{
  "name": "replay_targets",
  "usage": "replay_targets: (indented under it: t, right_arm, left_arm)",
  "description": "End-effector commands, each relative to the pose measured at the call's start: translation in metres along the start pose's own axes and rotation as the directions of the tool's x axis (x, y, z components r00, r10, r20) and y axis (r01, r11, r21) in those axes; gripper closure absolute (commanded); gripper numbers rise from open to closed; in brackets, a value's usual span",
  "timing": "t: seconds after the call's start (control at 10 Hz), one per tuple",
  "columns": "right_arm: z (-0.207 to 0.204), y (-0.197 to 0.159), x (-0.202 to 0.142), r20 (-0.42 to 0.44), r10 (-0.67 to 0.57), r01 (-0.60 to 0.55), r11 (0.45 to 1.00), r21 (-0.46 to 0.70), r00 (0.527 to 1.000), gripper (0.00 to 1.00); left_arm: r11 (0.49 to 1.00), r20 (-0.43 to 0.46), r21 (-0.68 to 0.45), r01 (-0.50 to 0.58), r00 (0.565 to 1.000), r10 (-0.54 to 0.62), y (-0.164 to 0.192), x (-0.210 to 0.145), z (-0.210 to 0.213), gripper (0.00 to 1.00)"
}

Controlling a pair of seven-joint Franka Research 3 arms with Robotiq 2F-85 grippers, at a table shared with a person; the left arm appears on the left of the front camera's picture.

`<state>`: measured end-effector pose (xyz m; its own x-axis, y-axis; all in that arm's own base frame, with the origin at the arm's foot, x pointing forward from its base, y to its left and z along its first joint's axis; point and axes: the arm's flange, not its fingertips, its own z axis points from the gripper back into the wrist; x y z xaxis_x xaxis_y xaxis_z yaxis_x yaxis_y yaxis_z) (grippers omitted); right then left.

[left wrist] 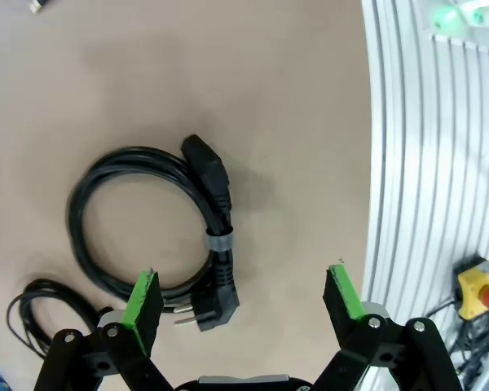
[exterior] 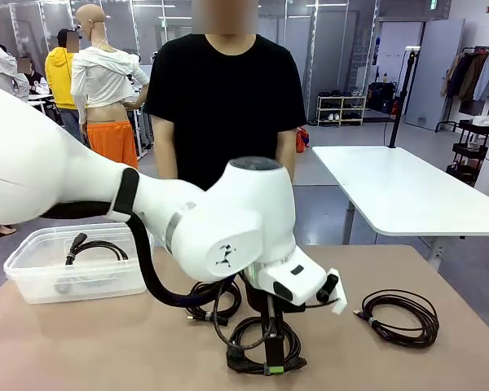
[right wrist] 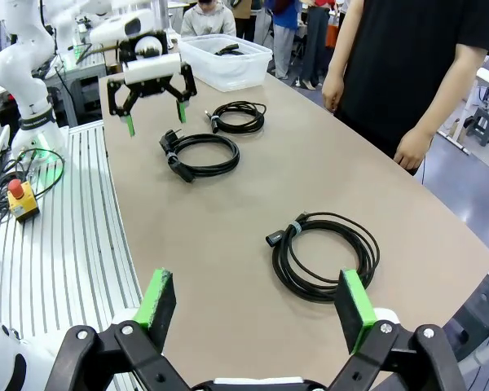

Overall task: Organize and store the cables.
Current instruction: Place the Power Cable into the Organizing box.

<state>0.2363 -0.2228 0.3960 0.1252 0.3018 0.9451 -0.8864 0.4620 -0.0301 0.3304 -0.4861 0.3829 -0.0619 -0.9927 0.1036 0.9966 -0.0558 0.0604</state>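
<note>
Take the clear bin (exterior: 33,281) at the table's left end as the landmark; one cable (exterior: 76,244) lies inside it. To the right of the bin, the nearest coil is a thin cord (right wrist: 257,120). Just past that, farther from the bin and nearer the robot's edge, lies the power cord (left wrist: 77,220), a round bundle cinched by a grey strap (left wrist: 218,242).

The left gripper (left wrist: 243,297) hangs over the power cord with its jaws spread wide and nothing between them. The grasp will likely go best if the pads straddle the strapped stretch, where the strands run together. Kept clear of the plug's pins, that grip should lift the coil whole for the trip back to the bin.

Farthest right of the bin lies a third coil (right wrist: 365,254), in front of the right gripper (right wrist: 257,303), whose jaws are likewise wide and empty.

No brand, label or print can be read anywhere.
</note>
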Motion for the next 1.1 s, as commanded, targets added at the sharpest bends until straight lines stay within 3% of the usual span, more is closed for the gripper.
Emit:
replay_targets:
  t: [0.0, 0.2, 0.9, 1.0]
  right_arm:
    - [0.000, 0.000, 0.002, 0.012, 0.016, -0.016, 1.000, -0.004, 1.000, 0.00]
    - [0.000, 0.000, 0.002, 0.012, 0.016, -0.016, 1.000, -0.004, 1.000, 0.00]
    - [0.000, 0.000, 0.002, 0.012, 0.016, -0.016, 1.000, -0.004, 1.000, 0.00]
    - [0.000, 0.000, 0.002, 0.012, 0.016, -0.016, 1.000, -0.004, 1.000, 0.00]
  left_arm:
    - [0.998, -0.040, -0.042, -0.044, 0.998, 0.042, 0.010, 0.014, -0.016, 0.00]
    - [0.997, -0.098, -0.049, -0.058, 0.994, 0.053, 0.011, 0.017, -0.039, 0.00]
    - [0.993, -0.116, -0.072, -0.096, 0.989, 0.087, 0.025, 0.002, -0.077, 0.00]
    - [0.993, -0.116, -0.077, -0.093, 0.990, 0.084, 0.026, 0.001, -0.079, 0.33]
